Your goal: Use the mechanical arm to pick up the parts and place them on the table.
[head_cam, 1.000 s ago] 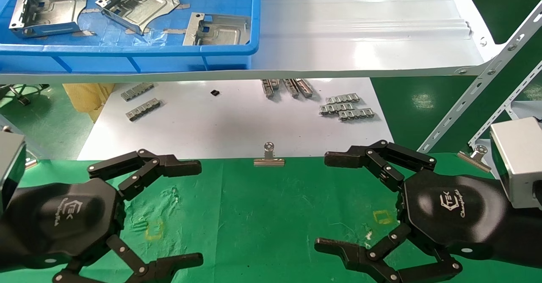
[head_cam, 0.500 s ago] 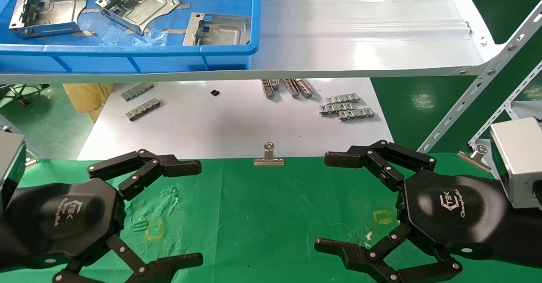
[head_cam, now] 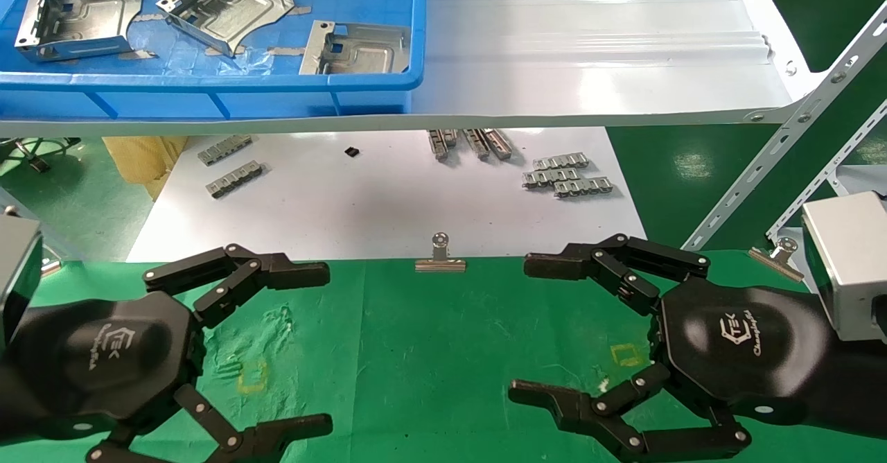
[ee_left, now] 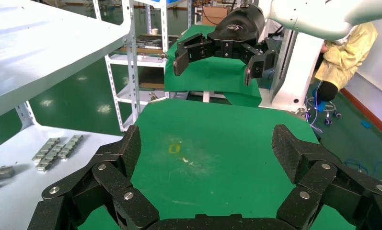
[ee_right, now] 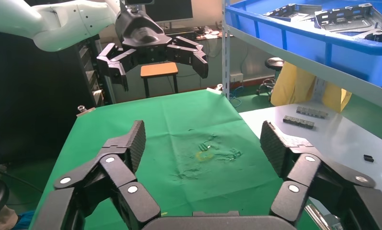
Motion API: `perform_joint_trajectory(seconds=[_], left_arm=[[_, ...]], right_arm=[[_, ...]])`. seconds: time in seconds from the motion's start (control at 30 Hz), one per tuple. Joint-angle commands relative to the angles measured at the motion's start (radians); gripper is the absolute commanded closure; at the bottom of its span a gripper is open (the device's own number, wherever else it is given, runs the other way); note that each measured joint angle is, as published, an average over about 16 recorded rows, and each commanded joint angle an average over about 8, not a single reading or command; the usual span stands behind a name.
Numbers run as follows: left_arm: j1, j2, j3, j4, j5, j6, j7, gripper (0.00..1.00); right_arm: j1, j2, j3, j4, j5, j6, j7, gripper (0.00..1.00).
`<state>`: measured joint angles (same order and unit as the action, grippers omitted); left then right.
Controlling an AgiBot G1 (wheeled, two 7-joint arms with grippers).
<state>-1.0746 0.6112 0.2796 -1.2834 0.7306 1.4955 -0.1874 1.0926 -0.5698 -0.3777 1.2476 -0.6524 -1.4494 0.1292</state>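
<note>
- Parts, three shiny stamped brackets, are lying in the blue bin (head_cam: 208, 92) at the upper left of the head view: one (head_cam: 76, 19) at the far left, one (head_cam: 225, 5) tilted beside it, one (head_cam: 357, 48) leaning near the bin's front wall.
- Untouched by either gripper, they are sitting well apart from the green table (head_cam: 429, 352).
- That bin is resting on a white shelf (head_cam: 589, 54) spanning the top of the frame.
- Below the shelf a white sheet surface (head_cam: 360, 206) is carrying small grey toothed strips: a cluster (head_cam: 568, 175) right of centre, a row (head_cam: 471, 143) under the shelf edge, two more (head_cam: 229, 165) at centre left.
- A silver binder clip (head_cam: 440, 255) is gripping the far edge of the wrinkled green cloth at mid-frame; another (head_cam: 776, 251) is sitting at the right edge.
- Faint yellow square outlines (head_cam: 253, 375) are marking the cloth.
- The left gripper (head_cam: 326, 348) is hovering over the lower left of the cloth, its jaws spread wide and holding nothing.
- The right gripper (head_cam: 520, 331) is hovering over the lower right, its jaws likewise spread and empty.
- A perforated metal rack post (head_cam: 783, 144) is slanting across the right side, over a glossy green floor (head_cam: 693, 165).
- In the left wrist view a person in yellow (ee_left: 344, 52) is sitting at the upper right.
</note>
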Motion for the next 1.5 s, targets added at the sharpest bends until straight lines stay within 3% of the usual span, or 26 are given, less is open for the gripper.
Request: perform_joint_trajectory(seconds=[0.03, 1.5], left_arm=[[0.0, 0.0, 0.0, 0.0, 0.0, 0.0, 0.0, 0.0], [0.0, 0.0, 0.0, 0.0, 0.0, 0.0, 0.0, 0.0]], right_arm=[[0.0, 0.0, 0.0, 0.0, 0.0, 0.0, 0.0, 1.0], [0.0, 0.0, 0.0, 0.0, 0.0, 0.0, 0.0, 1.0]])
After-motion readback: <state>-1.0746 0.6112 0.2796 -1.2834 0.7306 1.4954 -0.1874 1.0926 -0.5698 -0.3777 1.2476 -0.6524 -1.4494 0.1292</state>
